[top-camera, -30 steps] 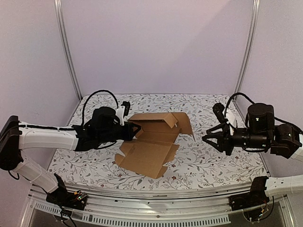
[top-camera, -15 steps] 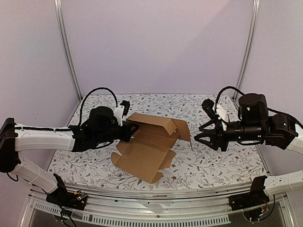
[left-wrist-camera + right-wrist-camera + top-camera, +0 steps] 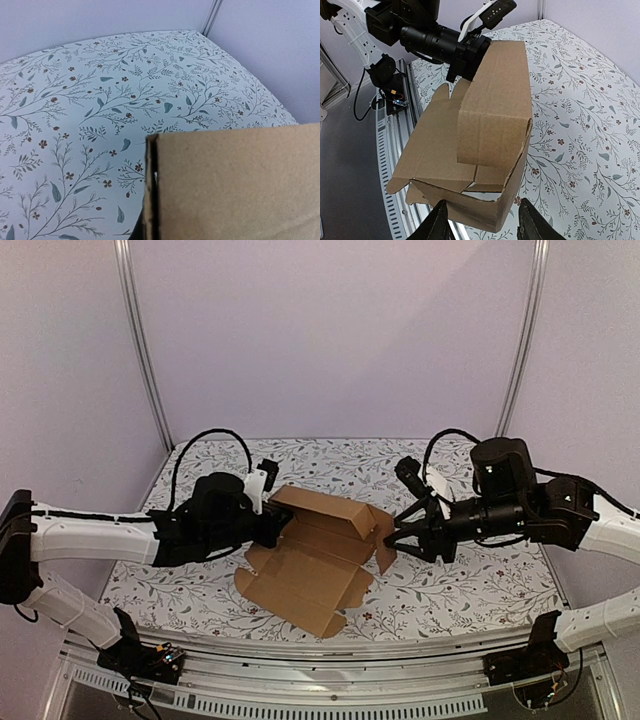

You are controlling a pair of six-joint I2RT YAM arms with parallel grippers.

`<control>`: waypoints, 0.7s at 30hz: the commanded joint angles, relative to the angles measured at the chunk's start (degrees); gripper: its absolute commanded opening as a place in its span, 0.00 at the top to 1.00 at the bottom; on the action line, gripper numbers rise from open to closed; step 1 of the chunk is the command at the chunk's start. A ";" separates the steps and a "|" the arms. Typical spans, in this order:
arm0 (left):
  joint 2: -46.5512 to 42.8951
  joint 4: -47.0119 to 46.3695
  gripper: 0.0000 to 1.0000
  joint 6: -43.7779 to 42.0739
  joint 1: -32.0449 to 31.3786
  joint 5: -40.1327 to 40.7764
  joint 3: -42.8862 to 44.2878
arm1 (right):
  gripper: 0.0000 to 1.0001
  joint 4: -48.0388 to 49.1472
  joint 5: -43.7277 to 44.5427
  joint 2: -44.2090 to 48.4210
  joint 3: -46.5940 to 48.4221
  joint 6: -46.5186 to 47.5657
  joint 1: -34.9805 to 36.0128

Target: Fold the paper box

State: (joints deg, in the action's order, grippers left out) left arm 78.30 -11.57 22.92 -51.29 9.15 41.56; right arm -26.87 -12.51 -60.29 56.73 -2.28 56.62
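My left gripper (image 3: pixel 276 524) is pinched onto the left end of the paper box (image 3: pixel 312 562). It holds one long panel tilted up off the flowered table (image 3: pixel 470 585), while the rest of the sheet slopes down toward the near edge, flaps splayed. My right gripper (image 3: pixel 398 540) is partly open just at the box's right end, and from its wrist camera both fingers (image 3: pixel 438 224) frame the half-raised end flap; touching or not, I cannot tell.

Plain lilac walls (image 3: pixel 330 340) enclose a table (image 3: pixel 470 590) topped in white floral print (leafy sprigs, small reddish flowers); two metal posts (image 3: pixel 140 350) rise at its back corners.
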 commanded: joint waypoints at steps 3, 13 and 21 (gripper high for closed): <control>-1.69 1.50 1.00 -1.98 -3.00 5.40 0.45 | 0.55 4.86 -1.98 -2.70 1.45 -1.82 0.43; -2.96 2.33 1.00 -2.03 -5.10 9.59 0.54 | 0.55 6.36 -0.39 -5.83 1.26 -2.87 1.89; -2.95 4.10 1.00 0.55 -5.45 12.75 1.27 | 0.55 9.27 3.41 -6.94 -0.18 -4.89 3.58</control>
State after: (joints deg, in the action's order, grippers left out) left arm 75.99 -8.56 21.71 -55.83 19.25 41.58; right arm -20.51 -11.97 -66.22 56.73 -5.37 58.96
